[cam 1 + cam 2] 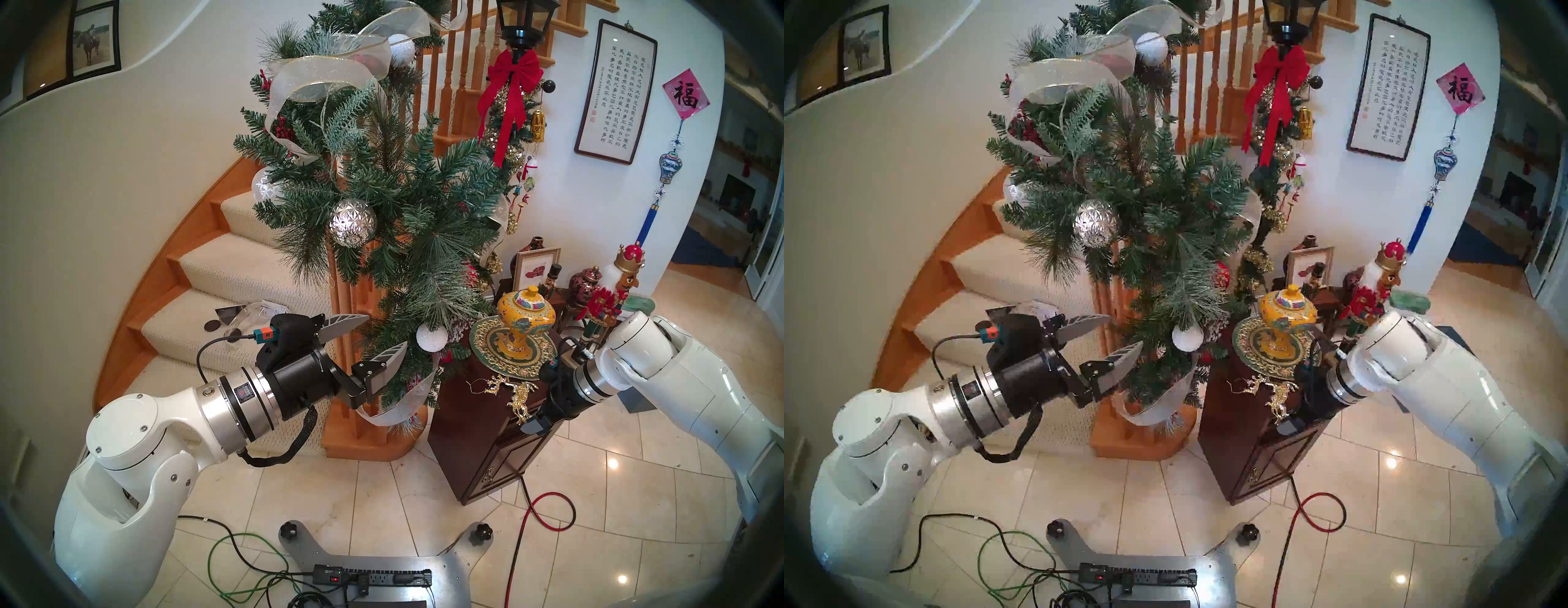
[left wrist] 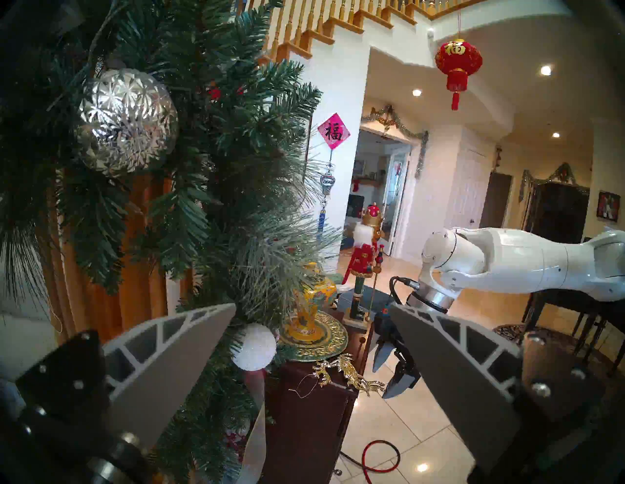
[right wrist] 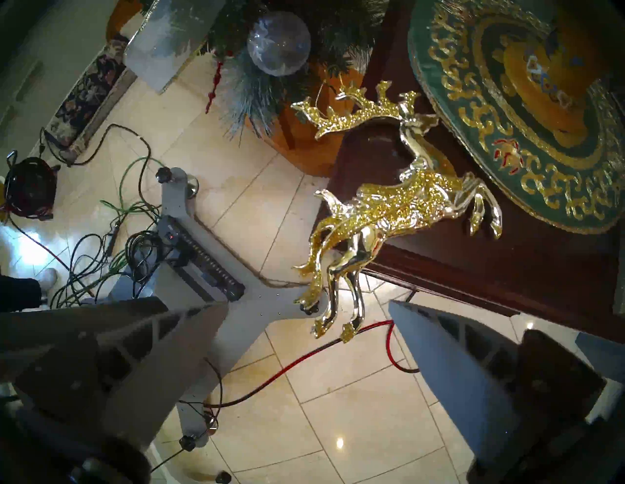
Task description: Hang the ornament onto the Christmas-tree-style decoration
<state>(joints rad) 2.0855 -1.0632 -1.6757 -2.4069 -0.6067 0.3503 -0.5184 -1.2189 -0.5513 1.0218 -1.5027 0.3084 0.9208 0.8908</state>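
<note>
The ornament (image 1: 511,390) (image 3: 389,209), a shiny gold reindeer, lies on the front edge of a dark wooden cabinet (image 1: 479,450). Its lower legs hang over the edge and its thin string loop (image 2: 304,385) trails toward the garland. My right gripper (image 3: 308,304) (image 2: 384,382) is open beside the cabinet edge, with the dangling hooves just ahead of its fingertips and not touching them. The Christmas-tree-style decoration (image 1: 403,204) (image 2: 203,169), a bushy green garland with white ribbon, drapes down the stair post. My left gripper (image 1: 386,331) (image 2: 313,306) is open in front of its lower needles, holding nothing.
A faceted silver ball (image 1: 353,223) and a white snowy ball (image 1: 432,337) hang in the garland. On the cabinet stand a yellow jar (image 1: 526,316) on a green-gold plate (image 1: 488,344) and a nutcracker (image 1: 611,293). Cables and a power strip (image 1: 373,579) lie on the floor tiles.
</note>
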